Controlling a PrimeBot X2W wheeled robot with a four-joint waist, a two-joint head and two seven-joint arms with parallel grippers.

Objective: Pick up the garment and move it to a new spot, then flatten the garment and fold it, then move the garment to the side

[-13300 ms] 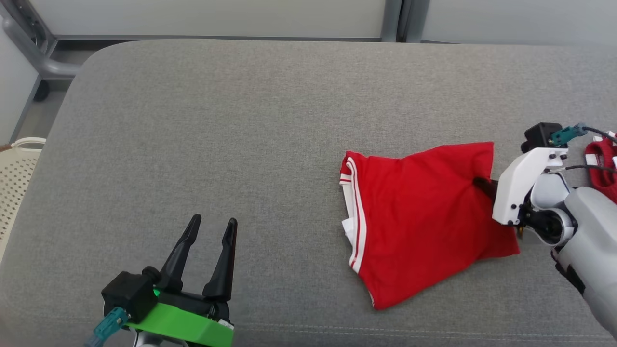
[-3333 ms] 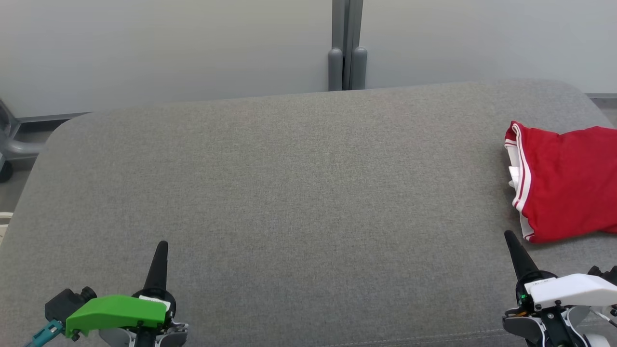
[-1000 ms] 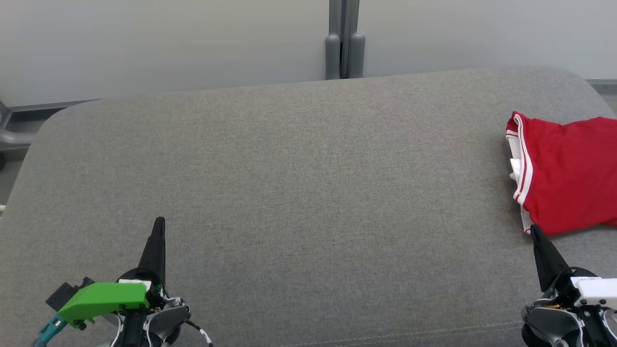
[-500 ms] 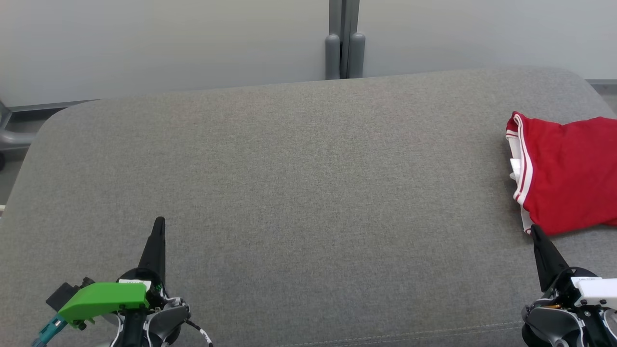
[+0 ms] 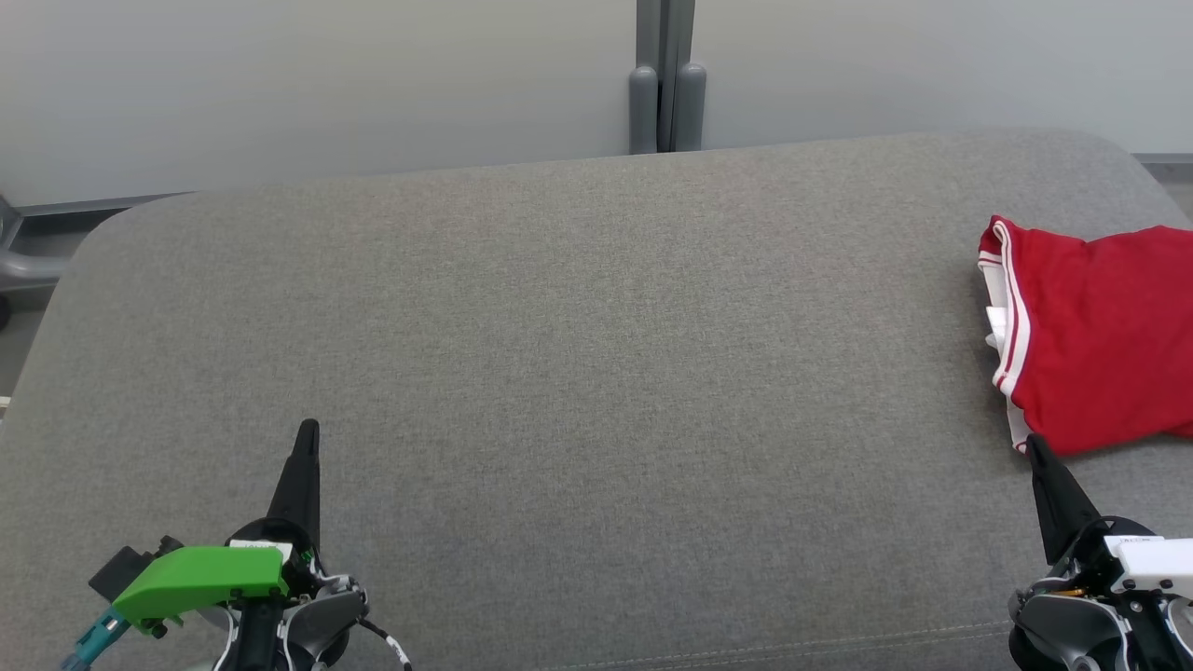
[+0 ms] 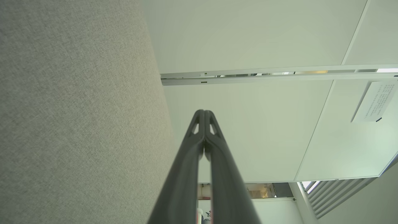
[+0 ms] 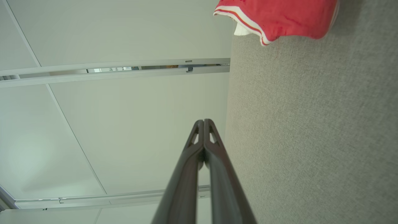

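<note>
The garment (image 5: 1100, 335) is red with white stripes along one edge, folded into a compact bundle at the far right of the grey cushioned surface (image 5: 578, 354); part of it runs off the head view's right edge. In the right wrist view the garment (image 7: 279, 17) lies at the top. My right gripper (image 5: 1033, 447) is shut and empty, its tip just below the garment's lower left corner, and it shows shut as the right gripper (image 7: 203, 122) in its own wrist view. My left gripper (image 5: 307, 431) is shut and empty at the lower left, far from the garment, and seen as the left gripper (image 6: 204, 112) with fingers pressed together.
Pale wall panels (image 5: 326, 84) with a grey post (image 5: 666, 93) stand behind the cushion's far edge. A seam runs along the cushion's front edge (image 5: 746, 648). The broad middle of the cushion is bare fabric.
Nothing has moved over the last second. Longer ago the right gripper held the garment; it has since let go, both grippers have shut, and the camera has turned, putting the garment at the right.
</note>
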